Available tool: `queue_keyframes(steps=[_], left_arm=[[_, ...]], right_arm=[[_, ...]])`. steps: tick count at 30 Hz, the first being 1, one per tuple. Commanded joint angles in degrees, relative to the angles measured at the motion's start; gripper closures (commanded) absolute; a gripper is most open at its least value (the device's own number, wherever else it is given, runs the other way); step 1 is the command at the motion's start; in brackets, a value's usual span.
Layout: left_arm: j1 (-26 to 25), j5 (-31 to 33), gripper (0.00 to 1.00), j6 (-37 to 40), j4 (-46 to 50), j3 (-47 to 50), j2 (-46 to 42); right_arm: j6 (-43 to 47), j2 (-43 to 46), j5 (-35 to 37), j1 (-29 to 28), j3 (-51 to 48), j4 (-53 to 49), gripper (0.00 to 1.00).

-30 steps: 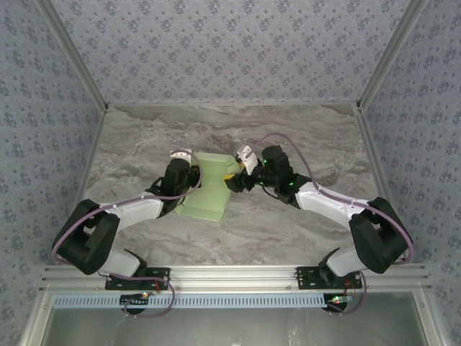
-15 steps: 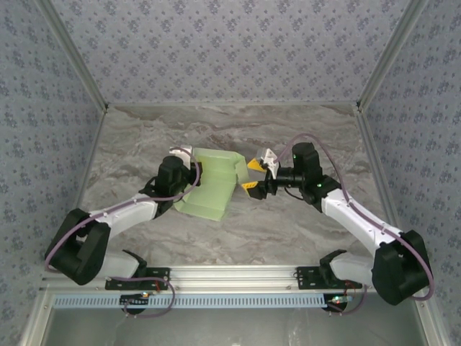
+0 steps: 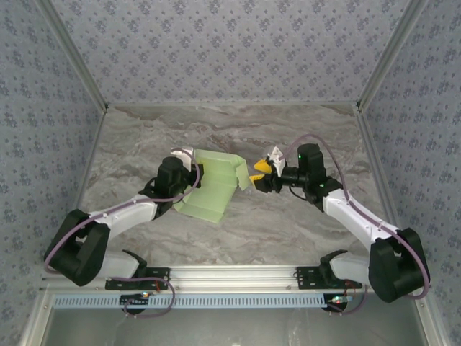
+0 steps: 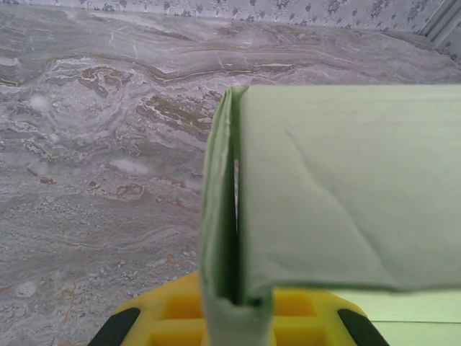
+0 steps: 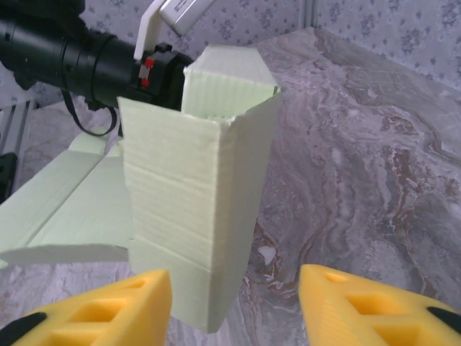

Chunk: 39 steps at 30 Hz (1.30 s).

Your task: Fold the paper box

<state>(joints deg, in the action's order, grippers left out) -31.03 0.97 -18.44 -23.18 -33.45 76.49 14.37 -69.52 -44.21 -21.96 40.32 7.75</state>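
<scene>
The paper box [image 3: 212, 189] sits just toward 9 o'clock of the middle of the bench [image 3: 288, 231]. It looks partly folded. At its far end the walls stand up as an open rectangular sleeve with one flap raised. At the near end a flat panel lies unfolded on the bench. Closing the flaps and raising that panel seem to be what is left.

From above, its long axis runs roughly from 1 o'clock to 7 o'clock, and the raised end points toward 1.

The left fingers [image 4: 302, 306] are clenched on a doubled wall of card at the box's 9 o'clock side. The right fingers [image 5: 101, 310] are released and spread wide, just off its 3 o'clock corner and apparently not touching it.
</scene>
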Motion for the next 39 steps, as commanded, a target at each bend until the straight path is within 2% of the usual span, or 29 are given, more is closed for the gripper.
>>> queue_keyframes(steps=[1, 4, 8, 13, 15, 19, 27, 36, 38, 39], left_arm=[[0.1, -1.0, 1.0, 0.8, -1.3, 0.2, -1.3], [0.0, -0.9, 1.0, 0.7, -1.7, 0.3, -0.7], [-0.2, -1.0, 1.0, 0.5, -1.0, -0.3, -0.4], [-0.3, -0.3, 1.0, 0.2, -0.2, -1.0, -0.2], [-0.5, 0.7, 1.0, -0.4, 0.9, -1.3, -0.5], [-1.0, 1.6, 1.0, -0.3, -0.4, -1.1, -0.2], [-1.0, 1.3, 1.0, 0.2, -0.4, -0.9, 0.2], [-1.2, 0.6, 1.0, -0.2, -0.7, -1.0, 0.5], [-1.1, 0.7, 1.0, -0.1, -1.3, -0.6, 0.7], [-1.1, 0.5, 1.0, -0.2, -1.6, -0.6, 1.0]], right_arm=[[-0.6, -1.9, -2.5, -1.3, 1.3, 0.5, 0.53], [-0.7, -3.9, -0.6, -4.5, 2.4, 1.7, 0.55], [-2.7, -6.5, 4.3, -7.7, 4.5, 3.6, 0.69], [-4.0, -6.5, 11.7, -10.4, 6.2, 4.0, 0.7], [-4.8, -6.4, 16.9, -11.7, 6.4, 4.5, 0.7], [-5.1, -6.4, 21.1, -13.6, 6.6, 4.9, 0.68], [-2.9, -5.5, 22.3, -12.1, 5.9, 4.6, 0.62], [-3.9, -7.4, 23.9, -11.7, 4.8, 9.9, 0.56], [-3.5, -7.9, 21.4, -11.4, 5.2, 10.2, 0.48], [-2.9, -8.0, 18.0, -11.0, 5.5, 9.9, 0.45]])
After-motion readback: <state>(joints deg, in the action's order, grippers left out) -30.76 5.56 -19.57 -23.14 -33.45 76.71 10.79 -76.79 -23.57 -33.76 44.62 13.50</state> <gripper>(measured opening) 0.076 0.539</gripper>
